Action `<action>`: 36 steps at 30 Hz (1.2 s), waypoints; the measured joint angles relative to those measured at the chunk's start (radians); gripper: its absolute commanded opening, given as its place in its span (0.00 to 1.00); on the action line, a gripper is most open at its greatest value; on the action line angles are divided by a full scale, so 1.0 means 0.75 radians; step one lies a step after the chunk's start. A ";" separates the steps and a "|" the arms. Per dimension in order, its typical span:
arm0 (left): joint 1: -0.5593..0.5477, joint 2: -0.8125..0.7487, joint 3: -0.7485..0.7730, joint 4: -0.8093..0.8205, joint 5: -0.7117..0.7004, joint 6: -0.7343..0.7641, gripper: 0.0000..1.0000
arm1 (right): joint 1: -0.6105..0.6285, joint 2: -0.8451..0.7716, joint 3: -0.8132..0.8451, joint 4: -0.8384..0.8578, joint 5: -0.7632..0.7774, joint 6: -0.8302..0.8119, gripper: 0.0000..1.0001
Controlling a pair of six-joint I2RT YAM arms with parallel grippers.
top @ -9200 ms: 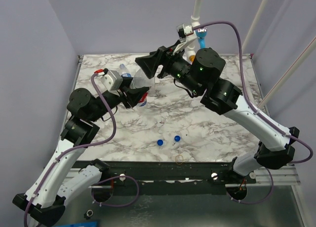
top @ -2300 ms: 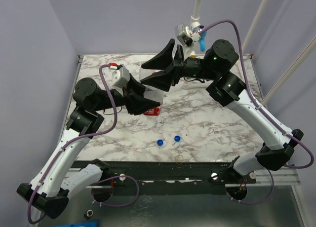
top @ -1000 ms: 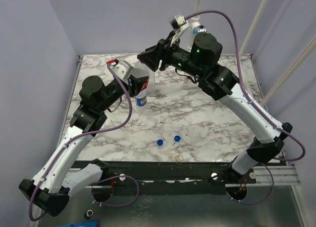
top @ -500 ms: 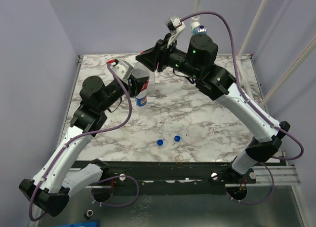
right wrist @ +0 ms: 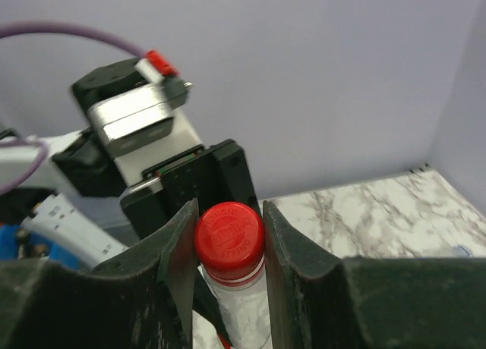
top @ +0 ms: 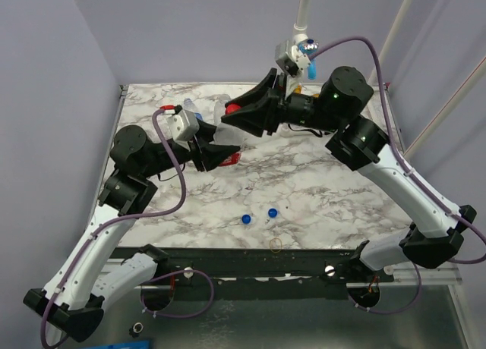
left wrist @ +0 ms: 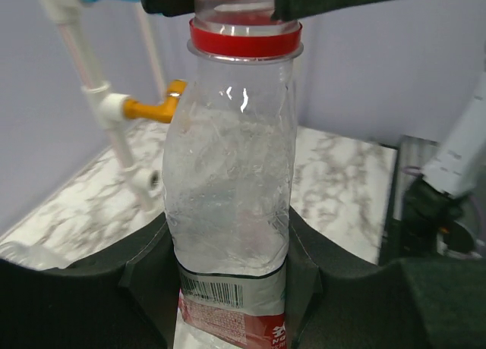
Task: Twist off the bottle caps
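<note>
The small round red plastic screw cap (right wrist: 229,234) sits on the neck of the clear crinkly plastic bottle with a red label (left wrist: 228,190), which is held over the far side of the white marbled worktop (top: 334,190). The right arm's jaws pinch the cap from both sides. The left arm's jaws clamp the bottle's body at the label's top edge.

To do this well, twist about the neck's own axis and keep the lower grip firm enough to stop the bottle spinning without crushing its thin wall. Lift the cap only once the threads let go.
</note>
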 measured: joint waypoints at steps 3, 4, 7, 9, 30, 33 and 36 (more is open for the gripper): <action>0.000 -0.011 0.009 -0.007 0.208 -0.053 0.23 | -0.014 -0.054 -0.042 0.051 -0.251 -0.013 0.17; -0.002 -0.012 0.014 -0.007 0.265 -0.068 0.23 | -0.020 -0.059 -0.042 0.068 -0.326 -0.013 0.17; -0.008 -0.005 0.019 -0.040 0.393 -0.104 0.23 | -0.029 -0.064 -0.047 0.112 -0.489 -0.008 0.16; -0.009 0.004 0.019 -0.071 0.429 -0.113 0.23 | -0.036 -0.075 -0.063 0.132 -0.542 -0.006 0.14; -0.008 -0.066 -0.025 -0.136 -0.017 0.103 0.20 | -0.065 -0.464 -0.733 -0.060 0.117 -0.077 0.10; -0.008 -0.069 -0.025 -0.124 -0.103 0.123 0.20 | -0.065 -0.465 -0.928 -0.063 0.239 -0.044 0.10; -0.008 -0.070 -0.025 -0.120 -0.141 0.123 0.20 | -0.065 -0.434 -1.138 -0.028 0.363 0.013 0.10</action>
